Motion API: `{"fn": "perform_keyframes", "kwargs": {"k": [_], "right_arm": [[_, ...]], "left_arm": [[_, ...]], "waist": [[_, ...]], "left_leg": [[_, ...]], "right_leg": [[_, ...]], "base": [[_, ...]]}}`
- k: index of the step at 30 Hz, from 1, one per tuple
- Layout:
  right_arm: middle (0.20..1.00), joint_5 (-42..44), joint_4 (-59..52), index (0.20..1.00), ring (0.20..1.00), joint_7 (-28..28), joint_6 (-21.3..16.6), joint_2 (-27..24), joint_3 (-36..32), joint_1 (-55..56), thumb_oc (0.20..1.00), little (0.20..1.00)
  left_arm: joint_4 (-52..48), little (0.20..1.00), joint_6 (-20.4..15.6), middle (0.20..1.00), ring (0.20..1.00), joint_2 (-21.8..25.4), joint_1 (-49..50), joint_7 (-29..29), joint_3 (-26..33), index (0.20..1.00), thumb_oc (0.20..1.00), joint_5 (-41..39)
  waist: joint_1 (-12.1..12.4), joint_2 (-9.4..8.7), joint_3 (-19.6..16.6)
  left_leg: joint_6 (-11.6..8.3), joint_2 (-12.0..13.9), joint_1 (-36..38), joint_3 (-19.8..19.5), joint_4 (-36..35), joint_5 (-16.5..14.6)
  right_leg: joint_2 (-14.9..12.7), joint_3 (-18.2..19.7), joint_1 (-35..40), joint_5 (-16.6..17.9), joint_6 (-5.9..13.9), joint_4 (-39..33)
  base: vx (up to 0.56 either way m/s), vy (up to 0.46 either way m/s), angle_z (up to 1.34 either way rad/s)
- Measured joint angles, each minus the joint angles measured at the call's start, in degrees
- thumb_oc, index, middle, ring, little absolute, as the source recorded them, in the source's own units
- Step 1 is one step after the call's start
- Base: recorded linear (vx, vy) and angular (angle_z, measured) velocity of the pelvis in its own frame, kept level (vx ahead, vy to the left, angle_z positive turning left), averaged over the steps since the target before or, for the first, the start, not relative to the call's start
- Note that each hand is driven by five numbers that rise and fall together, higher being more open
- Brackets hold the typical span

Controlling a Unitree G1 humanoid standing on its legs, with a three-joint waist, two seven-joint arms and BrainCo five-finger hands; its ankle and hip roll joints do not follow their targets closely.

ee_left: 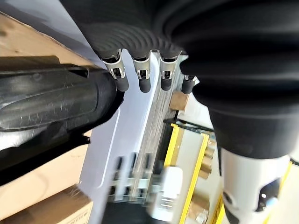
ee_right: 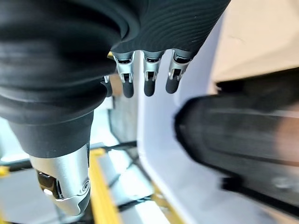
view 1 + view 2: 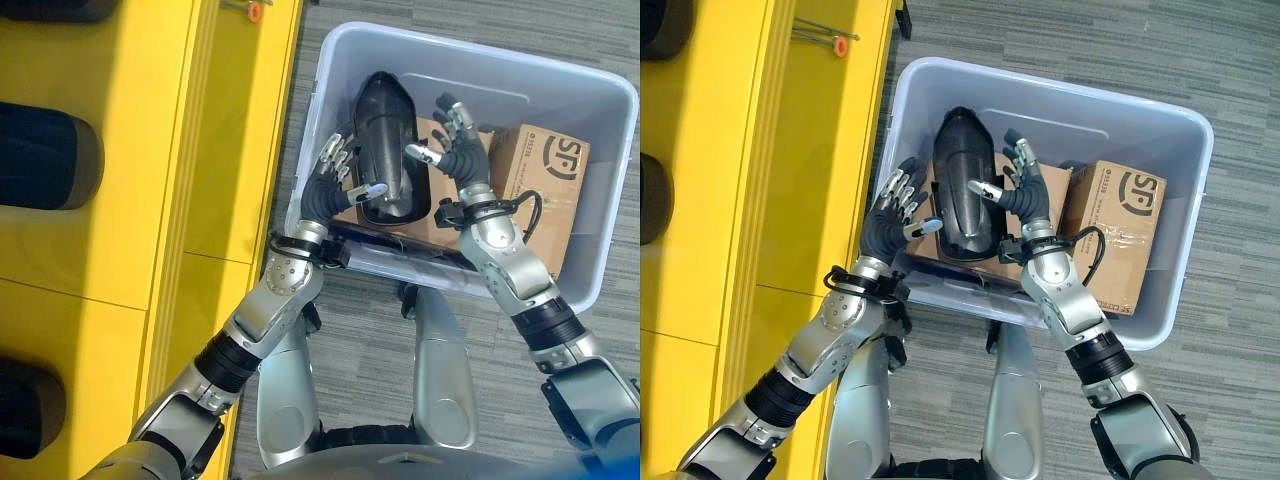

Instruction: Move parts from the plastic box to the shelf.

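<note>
- We see the black part (image 3: 388, 150) between our two hands inside the plastic box (image 3: 590, 185), lying over the cardboard boxes (image 3: 545, 175) there.
- Our left hand (image 3: 335, 170) flanks one side, fingers spread and relaxed, one dark tip at the part's edge; our right hand (image 3: 455, 150) stands open just beside the other side, thumb reaching toward it. Neither hand has closed on it.
- The part's long axis runs from between our wrists toward the box's far wall, rounded narrow end pointing away from us.
- Risk, as we judge it: open palms squeezing a smooth, curved shell may let it slip or tip back into the box, or catch the rim on the way to the yellow shelf (image 3: 150, 200).
</note>
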Motion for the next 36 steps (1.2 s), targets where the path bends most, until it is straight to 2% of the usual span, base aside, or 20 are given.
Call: {"fn": "perform_keyframes", "kwargs": {"k": [2, 6, 8, 15, 18, 22, 28, 31, 36], "right_arm": [[1.0, -0.38, -1.4, 1.0, 1.0, -0.21, -2.6, 0.58, 0.01, -0.14, 1.0, 1.0], [1.0, -8.51, -5.93, 1.0, 1.0, -3.22, -6.6, 1.6, -0.07, -0.37, 1.0, 1.0], [1.0, -10.38, -7.1, 1.0, 1.0, -4.12, -7.14, 1.58, -0.17, -0.4, 1.0, 1.0], [1.0, -13.55, -7.48, 1.0, 1.0, -7.13, -6.64, 1.41, -0.22, -0.55, 1.0, 1.0], [1.0, -13.56, -7.85, 1.0, 1.0, -7.06, -6.4, 1.38, -1.09, -0.23, 1.0, 1.0], [1.0, -13.54, -7.83, 1.0, 1.0, -7.11, -4.58, 1.34, -1.88, 0.66, 1.0, 1.0], [1.0, -13.06, -7.7, 1.0, 1.0, -7.88, -3.66, 1.38, -1.74, 3.92, 1.0, 1.0], [1.0, -13.03, -7.68, 1.0, 1.0, -9.53, -3.67, 1.37, -1.63, 4.83, 1.0, 1.0], [1.0, -13.05, -7.68, 1.0, 1.0, -11.24, -3.97, 1.38, -1.6, 6.61, 1.0, 1.0]], "left_arm": [[0.08, 1.0, 0.49, 1.0, 1.0, -0.82, -1.06, 0.75, -0.32, 1.0, 1.0, 0.19], [5.0, 1.0, 3.62, 1.0, 1.0, -3.68, -6.45, 3.93, -0.68, 1.0, 1.0, 0.12], [6.56, 1.0, 4.82, 1.0, 1.0, -4.52, -7.12, 5.97, -0.8, 1.0, 1.0, 0.14], [14.49, 1.0, 4.85, 1.0, 1.0, -9.24, -9.99, 14.86, -1.45, 1.0, 1.0, 0.13], [15.02, 1.0, 3.12, 1.0, 1.0, -10.87, -11.13, 20.18, 0.79, 1.0, 1.0, 3.08], [15.02, 1.0, 0.97, 1.0, 1.0, -11.07, -12.12, 26.8, 3.99, 1.0, 1.0, 4.25], [14.51, 1.0, -0.32, 1.0, 1.0, -11.18, -10.53, 31.06, 5.57, 1.0, 1.0, 9.09], [14.53, 1.0, -2.37, 1.0, 1.0, -11.15, -9.29, 36.35, 6.91, 1.0, 1.0, 14.19], [11.57, 1.0, -4.97, 1.0, 1.0, -10.23, -8.18, 38.71, 8.44, 1.0, 1.0, 17.25]], "waist": [[-0.94, 0.0, 0.0], [-2.44, -0.03, 0.02], [-3.03, -0.07, 0.04], [-5.75, -0.18, 0.08], [-7.25, -0.31, 0.08], [-7.22, -0.35, 0.1], [-6.71, -0.53, 0.17], [-6.44, -0.88, 0.19], [-5.26, -0.97, 0.17]], "left_leg": [[0.0, -0.03, 0.01, 0.15, 0.06, -0.12], [0.01, -0.03, 0.2, 0.45, 0.06, -0.2], [-0.04, 0.04, 0.71, 1.09, -0.01, -0.37], [-0.18, 0.75, 1.25, 3.25, -0.88, -0.52], [-0.31, 1.38, 0.65, 3.38, -0.93, -0.51], [-0.55, 1.97, 0.41, 3.4, -1.13, -0.35], [-0.98, 1.98, -0.08, 3.03, -1.91, 0.3], [-1.05, 1.97, -0.16, 2.9, -1.99, 0.37], [-1.1, 1.83, -0.39, 2.66, -3.04, 1.01]], "right_leg": [[0.01, 0.13, 0.03, 0.13, 0.1, -0.06], [0.17, 0.57, 0.02, 0.15, 0.13, -0.06], [0.35, 1.35, 0.01, 0.18, 0.18, -0.06], [1.49, 3.21, -1.05, 0.82, 0.28, -1.11], [2.24, 3.27, -1.81, 1.03, 0.13, -1.3], [2.88, 3.3, -2.49, 0.95, -0.18, -1.02], [2.96, 2.71, -2.88, 0.89, -0.25, -1.08], [2.96, 2.61, -2.9, 0.81, -0.31, -1.06], [2.96, 2.41, -3.56, 0.59, -0.35, -0.92]], "base": [[0.02, 0.035, -0.07], [0.02, 0.037, -0.03], [0.01, 0.004, -0.12], [0.0, -0.009, -0.17], [-0.01, -0.049, -0.1], [-0.01, -0.057, -0.07], [-0.01, -0.084, 0.04], [0.0, -0.062, 0.01], [0.01, -0.04, 0.02]]}}
